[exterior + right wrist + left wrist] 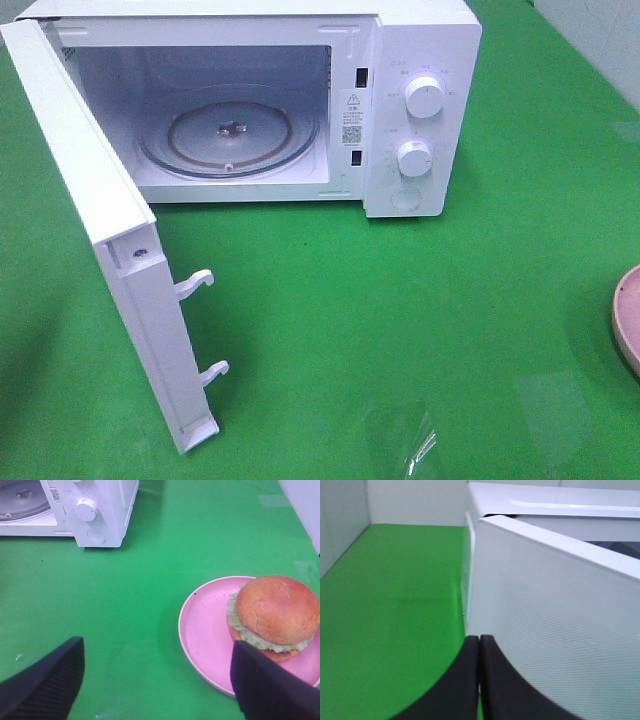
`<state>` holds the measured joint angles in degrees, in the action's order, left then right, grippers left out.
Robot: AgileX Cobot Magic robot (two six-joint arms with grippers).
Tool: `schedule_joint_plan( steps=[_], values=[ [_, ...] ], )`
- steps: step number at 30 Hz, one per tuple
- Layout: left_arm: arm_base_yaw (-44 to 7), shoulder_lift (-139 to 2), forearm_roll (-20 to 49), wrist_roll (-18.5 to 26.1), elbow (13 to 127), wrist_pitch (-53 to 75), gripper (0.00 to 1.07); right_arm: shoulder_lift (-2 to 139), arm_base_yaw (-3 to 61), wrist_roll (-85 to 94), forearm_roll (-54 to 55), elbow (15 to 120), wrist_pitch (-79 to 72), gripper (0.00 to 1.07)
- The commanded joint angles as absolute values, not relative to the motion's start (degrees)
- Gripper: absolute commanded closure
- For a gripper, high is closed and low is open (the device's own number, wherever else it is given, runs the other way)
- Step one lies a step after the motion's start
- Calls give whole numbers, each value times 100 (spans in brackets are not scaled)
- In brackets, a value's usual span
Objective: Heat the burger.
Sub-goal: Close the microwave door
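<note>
On the left of the high view, the white microwave's door (110, 235) stands swung wide open, reaching out over the green table (400, 320) with its free edge toward the front; two white latch hooks (195, 285) stick out from that edge. In the left wrist view, the left gripper (479, 680) has its two black fingers pressed together with nothing between them, sitting just beside the door's outer face at its edge. Left of the door a broad strip of bare green runs back to the wall.

Behind the door, the microwave (420, 60) cavity is open, and the glass turntable (230, 135) lies flat on its floor with nothing on it. The opening is bounded on its right side by the control panel with two round knobs (425, 97), one above the other.

In front of the microwave, between the door's free edge and the right border of the high view, the green surface lies open and wide.

At the far right edge of the high view only the rim of the pink plate (628, 320) shows. The right wrist view shows the burger (275, 617) sitting on that plate, toward the side away from the microwave, well apart from the oven. The right gripper (157, 680) has its fingers spread wide, holding nothing, near the plate's rim; one finger (265, 690) overlaps the plate's edge in the picture, and whether it touches cannot be told
</note>
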<state>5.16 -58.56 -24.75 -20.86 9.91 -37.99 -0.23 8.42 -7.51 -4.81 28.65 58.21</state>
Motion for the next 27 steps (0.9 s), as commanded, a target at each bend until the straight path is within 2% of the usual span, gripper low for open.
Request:
schedule_joint_plan(
  steps=[1,7,15,21,24,25,27],
  values=[
    [516,-6423,-3134,-2257,1037,-4647,107,-178,814,-699,-493,2853,5758,32],
    [344,-7122,-3564,-2538,1461,-4687,107,-178,814,-699,-493,2853,5758,32],
    [-189,-7718,-3409,-2458,1833,-4664,107,-178,814,-699,-493,2853,5758,32],
    [-796,-8125,-3008,-1982,2023,-4664,107,-178,814,-699,-493,2853,5758,32],
    [-1192,-8359,-2349,-1736,2172,-4670,107,-178,814,-699,-493,2853,5758,32],
    [-1192,-8359,-2349,-1736,2172,-4670,107,-178,814,-699,-493,2853,5758,32],
    [-1444,-8554,-1856,-1398,2275,-4670,107,-178,814,-699,-493,2853,5758,32]
  ],
)
